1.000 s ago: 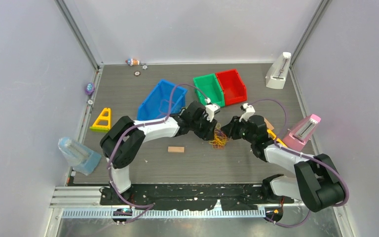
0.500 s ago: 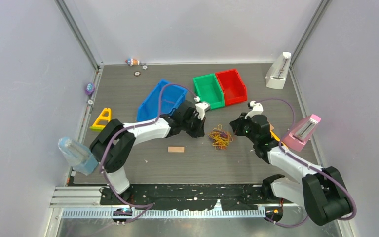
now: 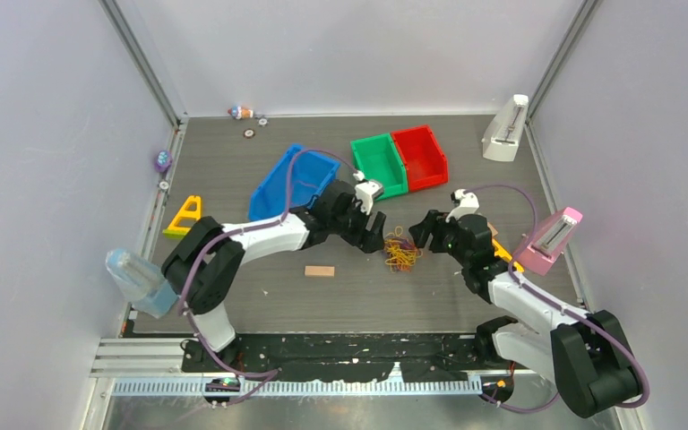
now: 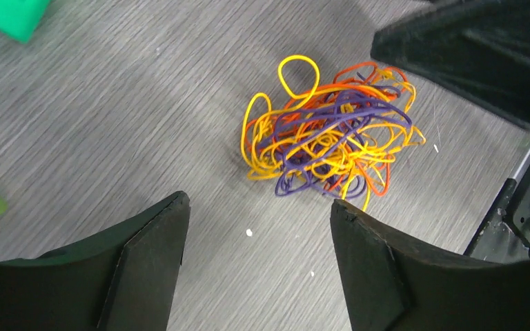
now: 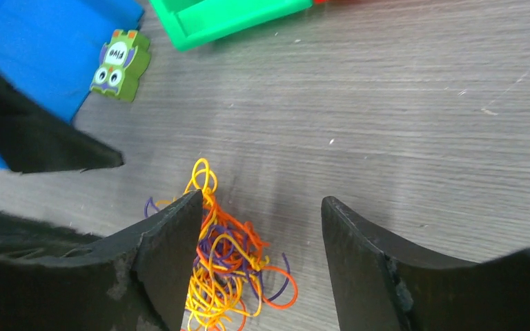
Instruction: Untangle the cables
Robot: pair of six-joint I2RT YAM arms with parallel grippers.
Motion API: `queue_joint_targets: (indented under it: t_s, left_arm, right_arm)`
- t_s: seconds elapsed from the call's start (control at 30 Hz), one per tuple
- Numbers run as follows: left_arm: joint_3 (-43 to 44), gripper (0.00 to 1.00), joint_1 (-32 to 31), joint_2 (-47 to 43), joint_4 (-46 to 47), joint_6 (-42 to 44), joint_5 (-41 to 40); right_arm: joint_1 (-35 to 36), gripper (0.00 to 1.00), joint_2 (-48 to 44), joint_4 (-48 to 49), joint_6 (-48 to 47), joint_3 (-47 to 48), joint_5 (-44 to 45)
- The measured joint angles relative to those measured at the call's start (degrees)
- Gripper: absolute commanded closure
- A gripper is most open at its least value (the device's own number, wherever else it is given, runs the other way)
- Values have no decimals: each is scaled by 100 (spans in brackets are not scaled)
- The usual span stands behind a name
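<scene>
And there are the cables (image 4: 331, 131): one knotted clump, orange, yellow and purple all wound through each other, flat on the grey table (image 4: 110, 103), with nothing teased free yet. One yellow loop pokes out of the clump's far edge in the left wrist view. The clump is roughly round, a touch wider than deep from that side, so there's no real long axis to line up on.

From above, it lies right between the two arms. The left claw (image 4: 259, 205) hangs wide open with nothing in it, and the tangle lies ahead of its fingers, off toward the one on the right of its view.

The right claw (image 5: 262, 200) is just as wide open and empty. Here's the key bit: from its camera the clump sits low and to the left, partly hidden behind the finger on that side, not in the middle of the gap. So the right looks the nearer of the two, but off-centre. I'd say either claw needs a sideways shift before closing.

A green bin (image 5: 207, 21) and a little green owl block (image 5: 119, 63) lie beyond, well apart from the action.
</scene>
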Motion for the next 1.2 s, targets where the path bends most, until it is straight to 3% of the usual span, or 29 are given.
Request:
queue_joint_targets:
  t_s: [0.23, 0.37, 0.43, 0.5, 0.53, 0.57, 0.6, 0.73, 0.93, 1.2]
  left_arm:
    - [765, 28, -144, 850, -437, 0, 234]
    - [984, 36, -190, 1086, -649, -15, 413]
    - [1071, 48, -205, 1176, -730, -35, 505]
    - [1204, 75, -205, 1292, -824, -70, 603]
    - [1255, 91, -205, 1338, -852, -85, 636]
    - [1309, 100, -205, 1386, -887, -149, 675]
    - [1318, 100, -205, 1405, -892, -155, 693]
    - [1294, 100, -203, 1386, -938, -155, 632]
    - [568, 100, -142, 719, -625, -201, 179]
    - [-638, 100, 114, -645, 131, -452, -1045]
  right_arm:
    - [0, 52, -101, 37, 31, -210, -527]
    - [0, 57, 35, 76, 57, -210, -699]
    - [0, 59, 175, 83, 74, -210, -763]
    - [11, 64, 341, 81, 90, -208, -828]
    - [11, 72, 404, 76, 98, -208, -852]
    - [11, 77, 466, 63, 107, -203, -870]
    - [11, 84, 496, 57, 105, -201, -879]
    - [15, 94, 492, -11, 133, -192, -852]
    - [39, 95, -138, -240, 146, -192, -289]
    - [59, 95, -1985, -774, 472, -433, 1711]
